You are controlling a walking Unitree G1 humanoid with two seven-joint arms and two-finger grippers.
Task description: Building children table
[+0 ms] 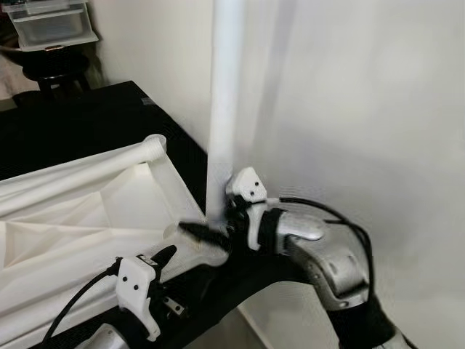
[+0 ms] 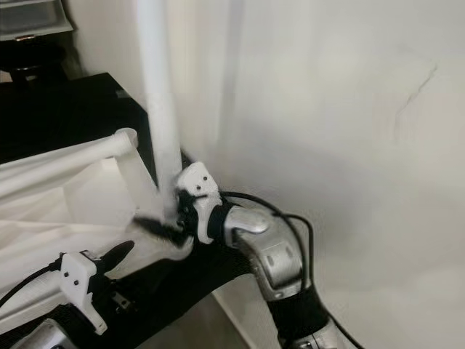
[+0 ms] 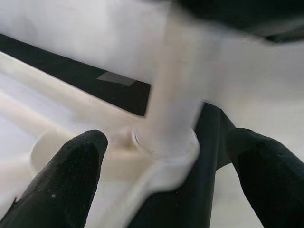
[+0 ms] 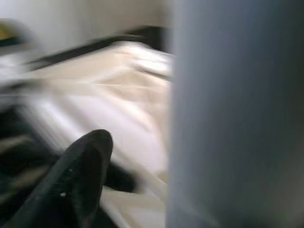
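Item: white plastic tabletop (image 1: 80,218), upside down, ribbed underside showing, lying on a black surface (image 1: 87,120) beside a white wall (image 1: 363,109).

Item: white table leg (image 1: 224,109), a round tube standing upright in the tabletop's corner socket (image 3: 166,147) nearest the wall. Its base sits in the socket; how firmly it is seated cannot be told.

Item: second white leg (image 1: 87,169), lying flat along the tabletop's far edge, open round end toward the wall.

Item: right gripper (image 1: 211,231), at the foot of the upright leg, jaws set around the tube low down near the socket. One black finger (image 4: 80,175) shows in the right wrist view just beside the leg, which looms large and blurred; the grip appears open around the leg.

Item: left gripper (image 1: 166,256), low at the near edge of the tabletop, just short of the same corner. In the left wrist view its two black fingers (image 3: 66,180) stand wide apart, one on each side of the socket, holding nothing.

Item: clear plastic storage bin (image 1: 51,23), on a dark stand in the far corner, well apart from the tabletop.
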